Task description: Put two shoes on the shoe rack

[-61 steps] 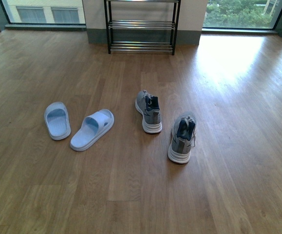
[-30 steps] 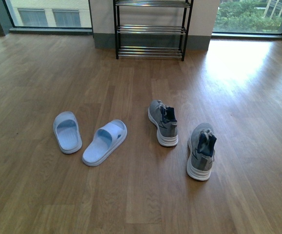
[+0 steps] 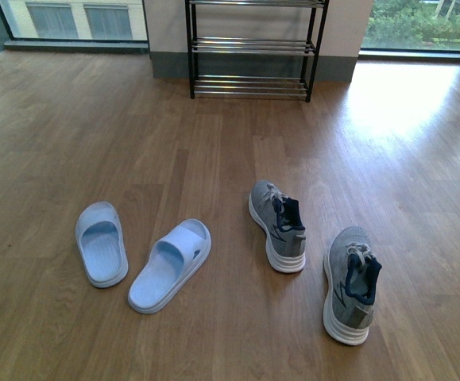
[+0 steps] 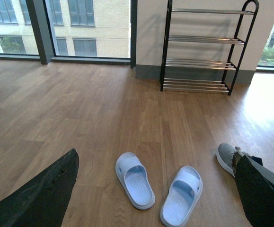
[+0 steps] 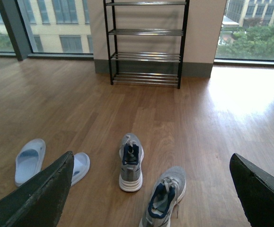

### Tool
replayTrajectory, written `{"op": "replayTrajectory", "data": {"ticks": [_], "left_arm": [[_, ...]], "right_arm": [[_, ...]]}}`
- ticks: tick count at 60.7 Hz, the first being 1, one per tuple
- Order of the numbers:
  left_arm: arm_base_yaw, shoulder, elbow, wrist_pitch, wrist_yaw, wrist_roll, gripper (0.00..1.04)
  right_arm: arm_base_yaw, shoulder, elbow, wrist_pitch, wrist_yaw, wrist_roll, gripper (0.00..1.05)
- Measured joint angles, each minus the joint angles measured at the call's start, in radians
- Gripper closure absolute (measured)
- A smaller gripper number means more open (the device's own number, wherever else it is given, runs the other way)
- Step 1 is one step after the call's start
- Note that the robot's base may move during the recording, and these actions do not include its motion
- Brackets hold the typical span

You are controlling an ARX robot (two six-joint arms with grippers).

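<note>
Shoes all sit on floor (image 3: 214, 143), none on shoe rack (image 3: 249, 48) yet; the rack stands against far wall (image 3: 166, 32), well apart from them. Both arms are free: left end effector (image 4: 155, 161) is spread wide w/ nothing between its fingers (image 4: 37, 198); right end effector (image 5: 151, 163) likewise gapes, empty.

Relation you need: right end effector has the grey sneakers ahead and below. Left sneaker (image 3: 277, 225) lies betw. its fingers, heel toward you, toe toward rack, long axis front-to-back. Right sneaker (image 3: 350, 284) is nearer the robot, just beside it, axis a bit skewed. Left end effector faces the pale blue slides, left slide (image 3: 101, 242) and right slide (image 3: 170, 264), the latter angled.

My call: right arm is nearer for sneakers, left for slides. Approach from heel end, fingers across shoe's width.
</note>
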Motion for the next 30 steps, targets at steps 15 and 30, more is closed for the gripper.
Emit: {"op": "replayTrajectory", "data": {"ticks": [15, 30], "left_arm": [[0.000, 0.000, 0.000, 0.000, 0.000, 0.000, 0.09], [0.000, 0.000, 0.000, 0.000, 0.000, 0.000, 0.09]], "right_arm": [[0.000, 0.000, 0.000, 0.000, 0.000, 0.000, 0.09], [0.000, 0.000, 0.000, 0.000, 0.000, 0.000, 0.09]]}}
